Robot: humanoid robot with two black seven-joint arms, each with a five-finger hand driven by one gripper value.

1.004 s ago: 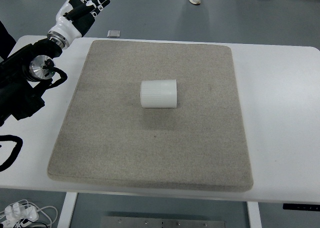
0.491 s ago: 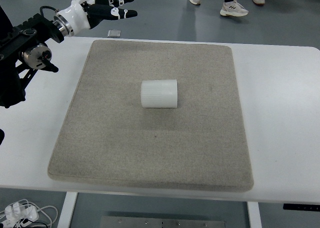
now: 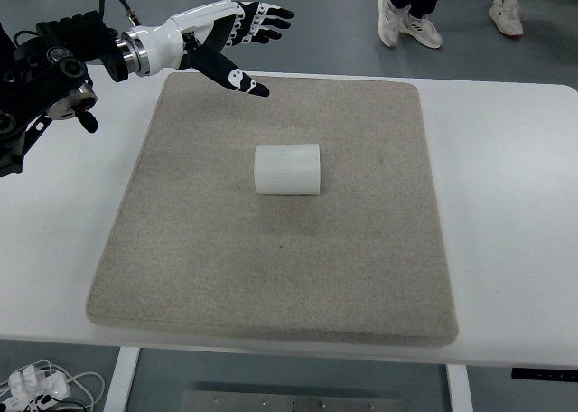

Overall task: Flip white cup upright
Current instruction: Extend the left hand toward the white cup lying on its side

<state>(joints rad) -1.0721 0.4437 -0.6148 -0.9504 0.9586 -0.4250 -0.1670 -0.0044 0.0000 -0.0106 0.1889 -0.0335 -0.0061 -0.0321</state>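
Since the earlier frames, only the left hand has moved: it has swung from the far left corner of the table out toward the middle, and now hangs over the far edge of the mat. Its fingers are spread wide and its thumb points down toward the mat; it holds nothing. The cup has not shifted at all. It lies on its side near the centre of the mat, its axis running left to right, well apart from the hand and nearer the camera. I cannot tell from this view which end is the mouth and which the base.

As for the task, nothing of it is done yet. The cup is untouched and not upright. The hand looks to be in the reaching step only. What is left, by my judgement, is nearly everything: bring the open hand down and toward the cup, close around its ribbed side, turn it so the base meets the mat, then let go and see that it stands. The right hand does not show. A person's legs and shoes are on the floor beyond the table.
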